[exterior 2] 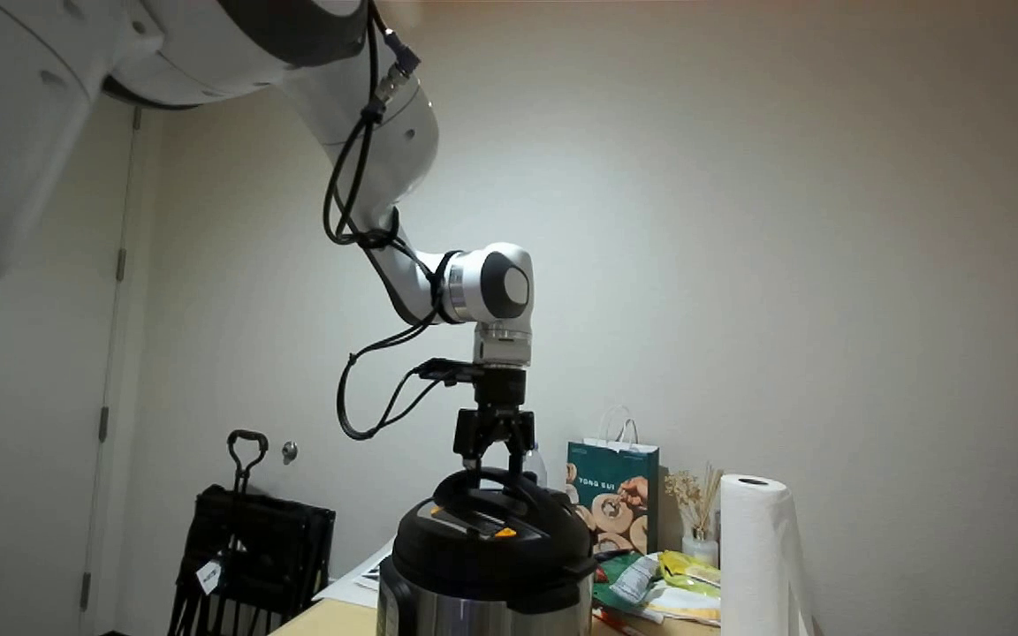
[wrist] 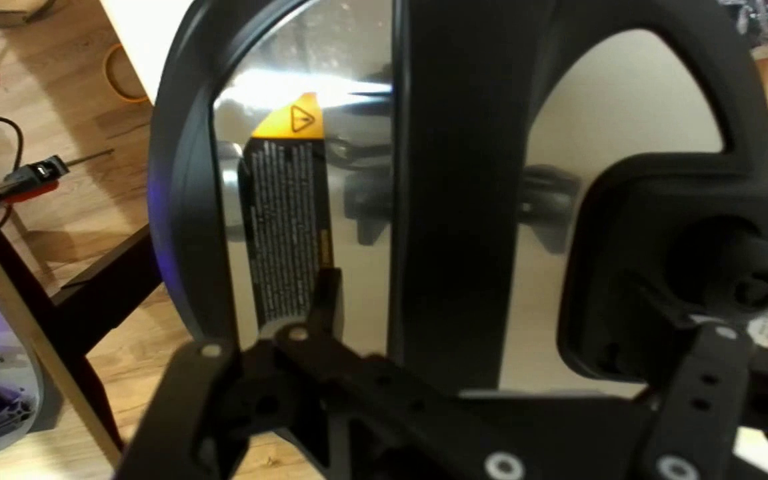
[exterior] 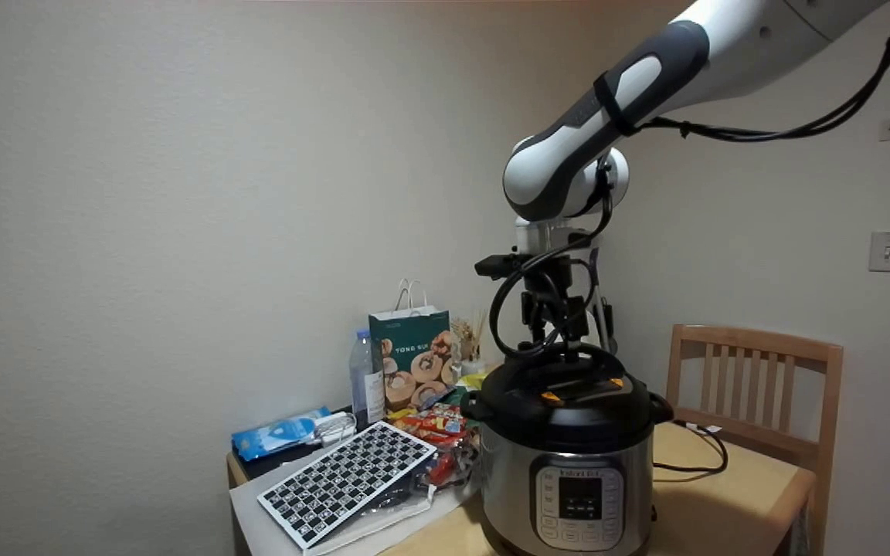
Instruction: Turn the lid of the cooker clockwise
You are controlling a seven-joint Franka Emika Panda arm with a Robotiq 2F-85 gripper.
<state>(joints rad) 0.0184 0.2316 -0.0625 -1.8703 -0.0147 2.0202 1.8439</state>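
Lid point(exterior: 568, 417): sits on the cooker point(exterior: 568, 494), raised handle point(wrist: 461, 200) giving purchase for turning
Pincer point(exterior 2: 495, 468): spread astride that handle, apparently so rotation would drive the lid clockwise

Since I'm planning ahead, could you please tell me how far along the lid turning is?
Done: the lid sits on the cooker, with the gripper at its handle. In hand: open fingers straddle it in the wrist view. Probably left: the clockwise turn; these views can't confirm any rotation.
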